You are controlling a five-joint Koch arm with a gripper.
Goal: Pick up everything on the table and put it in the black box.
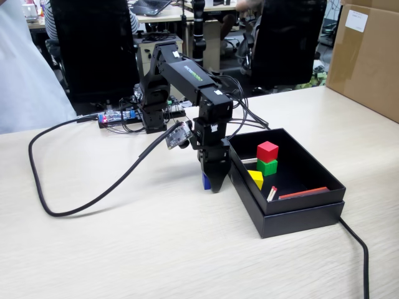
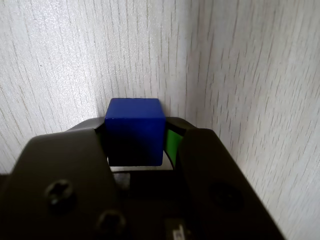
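Observation:
My gripper [image 1: 212, 182] points down at the table [image 1: 124, 237] just left of the black box [image 1: 299, 215]. In the wrist view the blue cube [image 2: 135, 131] sits between the two jaws of my gripper [image 2: 136, 137], which are closed against its sides. In the fixed view only a sliver of the blue cube [image 1: 205, 181] shows beside the jaws, at table level. Inside the black box lie the red cube [image 1: 267, 151], the green cube [image 1: 267, 166] under it, and the yellow cube [image 1: 256, 179].
Thin red-and-white sticks [image 1: 303, 192] lie in the box's near end. A black cable [image 1: 75, 187] loops over the table at the left. A brown carton [image 1: 368, 56] stands at the far right. The arm's base [image 1: 153, 106] is behind.

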